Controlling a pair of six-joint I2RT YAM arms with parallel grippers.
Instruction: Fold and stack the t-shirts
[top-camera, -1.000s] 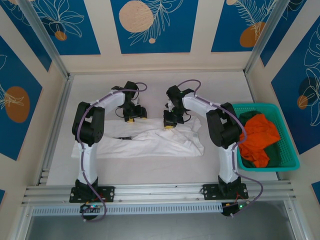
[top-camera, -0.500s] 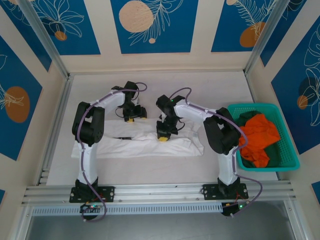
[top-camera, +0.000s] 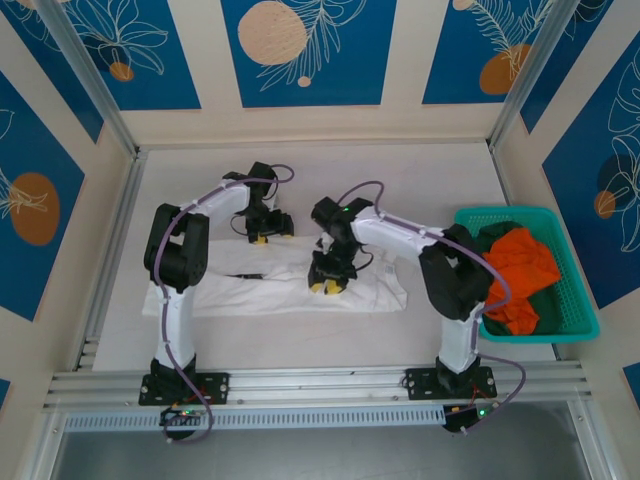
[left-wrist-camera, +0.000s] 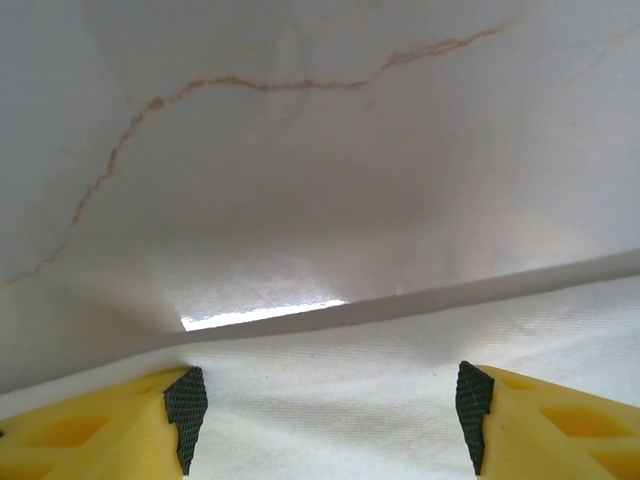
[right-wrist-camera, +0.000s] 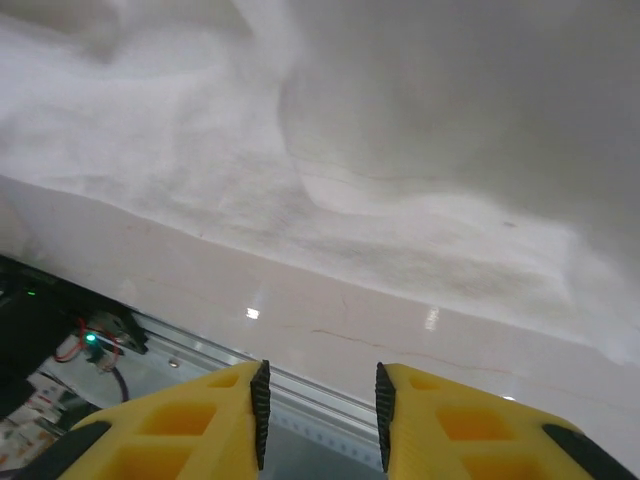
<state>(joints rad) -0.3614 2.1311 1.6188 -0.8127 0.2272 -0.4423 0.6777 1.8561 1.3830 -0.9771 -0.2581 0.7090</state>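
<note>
Table (top-camera: 420, 175): the white t-shirt (top-camera: 240, 292) is lying in a long band across the near middle. It is probably mid-fold, which would explain both arms reaching over it. The teal basket (top-camera: 590, 322) is sitting at the right, holding the orange t-shirt (top-camera: 520, 268) over a dark green t-shirt (top-camera: 495, 238); these are apparently waiting their turn.

The left gripper (top-camera: 268, 232) is hovering at the shirt's far edge. The right gripper (top-camera: 325, 286) is hanging over the shirt, right of its middle.

The left wrist view is adding what the overhead is hiding: jaws standing wide, with the cloth edge lying between them unpinched. The right wrist view is showing a narrow, empty gap.
</note>
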